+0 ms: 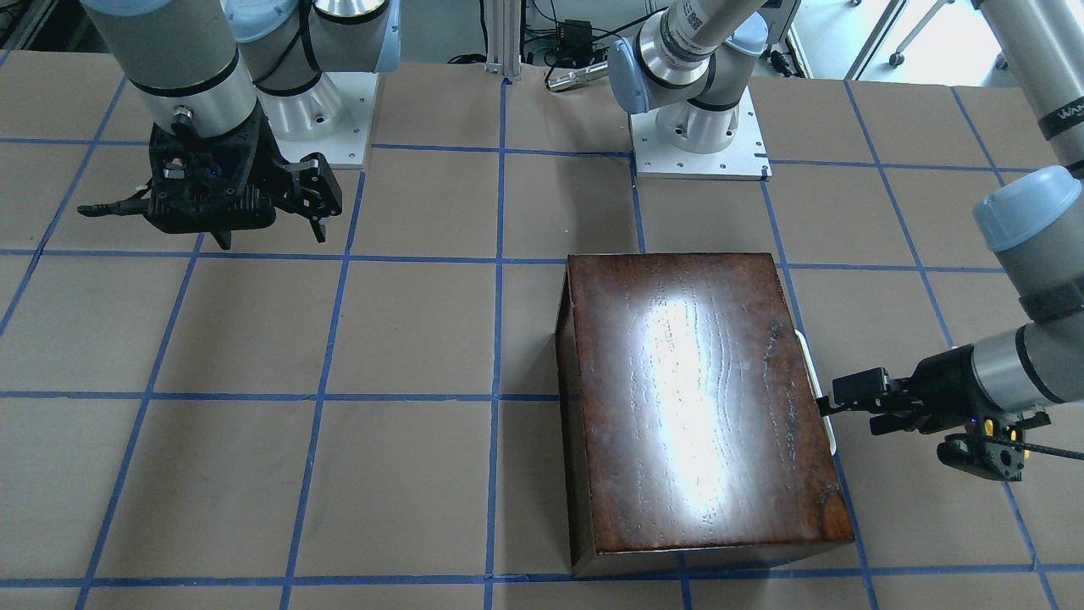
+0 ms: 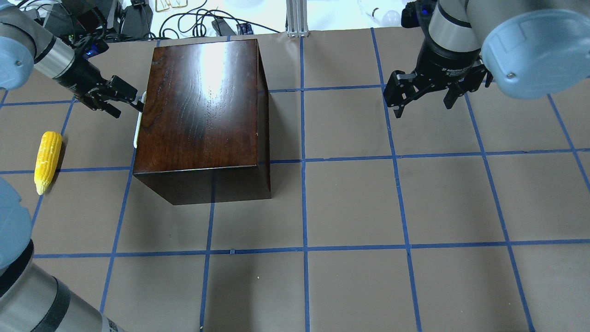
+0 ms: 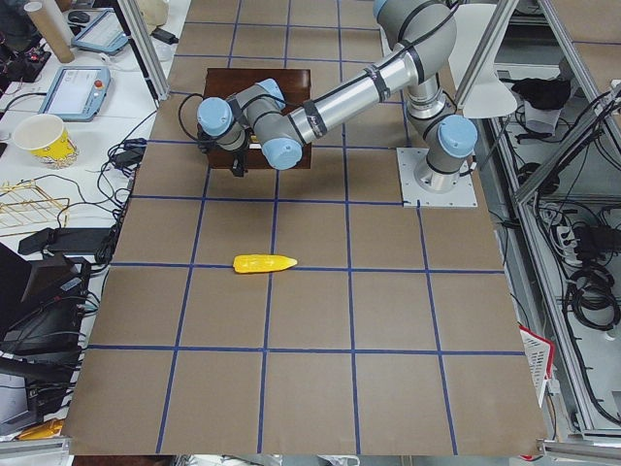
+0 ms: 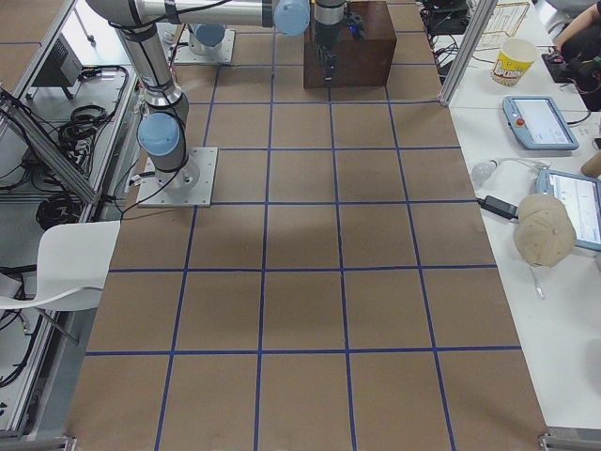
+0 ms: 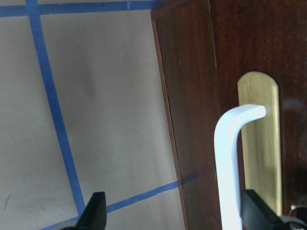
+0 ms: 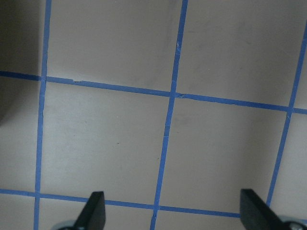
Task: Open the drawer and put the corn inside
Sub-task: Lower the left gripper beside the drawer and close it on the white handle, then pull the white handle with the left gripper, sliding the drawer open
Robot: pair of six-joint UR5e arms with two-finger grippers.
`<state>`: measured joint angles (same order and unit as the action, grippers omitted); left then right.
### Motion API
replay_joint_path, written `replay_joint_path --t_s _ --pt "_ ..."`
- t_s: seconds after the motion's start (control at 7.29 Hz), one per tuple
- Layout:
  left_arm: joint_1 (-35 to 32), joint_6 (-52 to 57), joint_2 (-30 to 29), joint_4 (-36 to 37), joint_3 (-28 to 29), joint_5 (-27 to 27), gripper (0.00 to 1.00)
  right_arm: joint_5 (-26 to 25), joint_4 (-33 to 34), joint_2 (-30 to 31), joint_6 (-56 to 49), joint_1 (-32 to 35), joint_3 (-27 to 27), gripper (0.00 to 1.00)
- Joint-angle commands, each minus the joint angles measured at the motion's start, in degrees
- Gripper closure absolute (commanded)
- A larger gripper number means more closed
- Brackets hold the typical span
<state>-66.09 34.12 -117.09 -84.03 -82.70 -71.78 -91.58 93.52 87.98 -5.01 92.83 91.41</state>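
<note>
The dark reddish-brown box (image 2: 203, 106) stands on the table with its drawer shut; the glossy front panel (image 5: 192, 120) faces my left arm. The white curved handle (image 5: 228, 167) also shows in the overhead view (image 2: 137, 124). My left gripper (image 2: 128, 109) is open at the handle's far end. In the left wrist view (image 5: 175, 215) the handle lies between its fingers (image 5: 96, 211), near the right one, untouched. The yellow corn (image 2: 47, 161) lies on the table left of the box, apart from both grippers. My right gripper (image 2: 421, 94) is open and empty, high over bare table.
The table is brown paper with a blue tape grid (image 6: 168, 120). The arm bases (image 1: 699, 144) stand on white plates at the robot side. The corn (image 3: 265, 263) lies about one grid square from the drawer front.
</note>
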Motion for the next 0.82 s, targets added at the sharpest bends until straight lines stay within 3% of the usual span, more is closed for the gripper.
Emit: replay_joint_path --t_s 0.0,0.69 --pt "-0.09 -0.01 -0.42 0.00 0.00 0.32 0.00 0.00 0.00 0.00 0.00 0.07 0.00 0.00" --pt "-0.17 -0.01 -1.21 0.00 0.00 0.32 0.00 0.00 0.00 0.00 0.00 0.07 0.00 0.00"
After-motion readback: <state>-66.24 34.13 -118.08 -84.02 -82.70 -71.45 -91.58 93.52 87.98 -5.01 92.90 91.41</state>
